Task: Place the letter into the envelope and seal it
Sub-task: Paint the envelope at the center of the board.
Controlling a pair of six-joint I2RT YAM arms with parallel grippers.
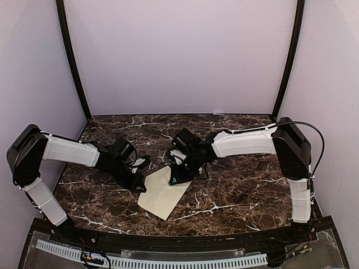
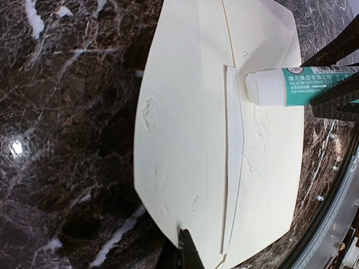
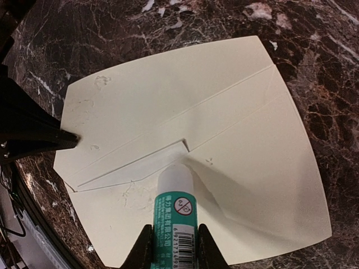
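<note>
The cream envelope (image 1: pixel 162 193) lies flat on the dark marble table with its flap open; it also shows in the left wrist view (image 2: pixel 179 140) and the right wrist view (image 3: pixel 168 101). A narrow paler strip, the letter (image 2: pixel 231 168), shows at the envelope's mouth, also in the right wrist view (image 3: pixel 129 168). My right gripper (image 3: pixel 174 238) is shut on a green glue stick (image 3: pixel 175 213) whose white tip touches the envelope beside the mouth. My left gripper (image 2: pixel 188 249) is shut, its tip pressing the flap's edge; it also shows in the right wrist view (image 3: pixel 67 138).
The black front rail (image 1: pixel 179 241) of the table runs just below the envelope, with a white slotted cable tray (image 1: pixel 151 260) beyond it. Pale enclosure walls (image 1: pixel 179 56) stand behind and at both sides.
</note>
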